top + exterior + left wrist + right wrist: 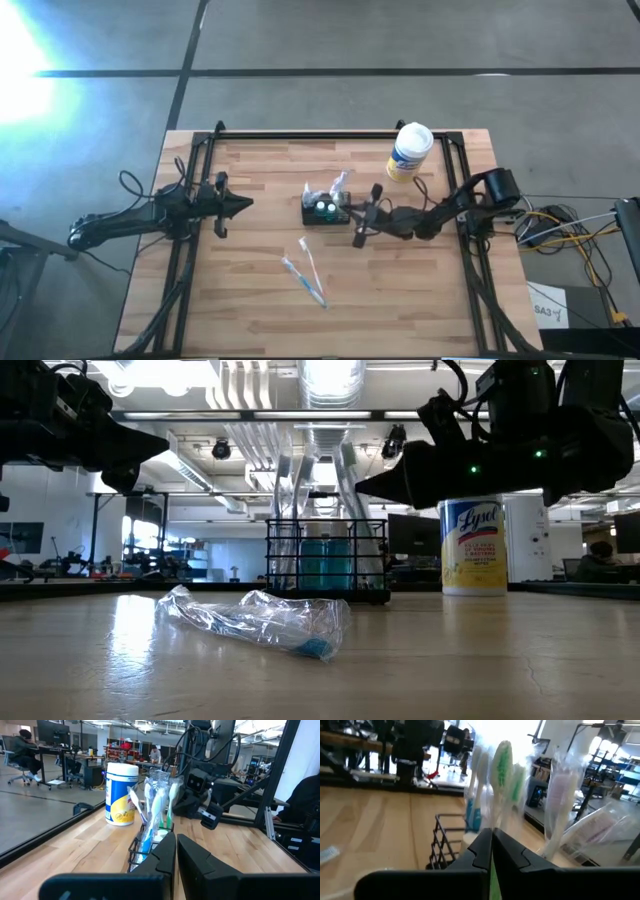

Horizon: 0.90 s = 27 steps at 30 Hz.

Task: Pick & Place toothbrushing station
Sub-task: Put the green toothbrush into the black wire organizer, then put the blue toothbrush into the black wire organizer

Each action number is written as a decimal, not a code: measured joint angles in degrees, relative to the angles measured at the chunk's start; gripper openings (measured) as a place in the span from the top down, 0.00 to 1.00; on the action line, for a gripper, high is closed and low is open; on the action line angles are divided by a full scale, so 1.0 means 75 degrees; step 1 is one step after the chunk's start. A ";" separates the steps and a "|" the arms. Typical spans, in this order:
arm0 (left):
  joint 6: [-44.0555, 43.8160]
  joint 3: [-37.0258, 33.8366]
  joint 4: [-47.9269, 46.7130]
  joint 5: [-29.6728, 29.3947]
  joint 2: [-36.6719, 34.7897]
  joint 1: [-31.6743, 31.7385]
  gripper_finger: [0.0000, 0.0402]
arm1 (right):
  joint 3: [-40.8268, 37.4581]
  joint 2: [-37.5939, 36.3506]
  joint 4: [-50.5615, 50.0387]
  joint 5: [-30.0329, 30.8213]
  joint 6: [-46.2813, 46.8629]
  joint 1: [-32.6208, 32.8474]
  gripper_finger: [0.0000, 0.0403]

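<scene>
At table centre I find the toothbrushing station (326,210) upright: light, stiff wire, probably top-heavy; I would grip its rim. Right gripper (362,218) just beside it, clenched, empty; left gripper (236,204) likewise shut and empty, but farther off.

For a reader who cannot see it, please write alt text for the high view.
On a wooden table, a black wire caddy with toothbrushes stands between two arms; the right tool, shut, is beside it and the left tool, shut, farther off. Two wrapped toothbrushes lie nearer; a wipes tub stands behind.
</scene>
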 joint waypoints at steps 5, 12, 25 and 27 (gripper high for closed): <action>0.0000 0.0000 -0.0010 0.0000 0.0000 0.0000 0.95 | -0.0002 -0.0546 -0.0953 -0.0021 0.0368 0.0038 0.90; 0.0001 0.0000 -0.0007 0.0000 0.0000 0.0000 0.95 | -0.0008 -0.1578 -0.2564 0.0116 0.0930 0.0033 0.76; 0.0003 0.0000 -0.0006 0.0000 0.0000 0.0003 0.95 | 0.0510 -0.2861 -0.4077 0.0131 0.1002 0.0583 0.72; 0.0003 0.0000 -0.0003 0.0000 0.0000 0.0002 0.95 | 0.0809 -0.2824 -0.4670 0.0113 0.1018 0.0698 0.73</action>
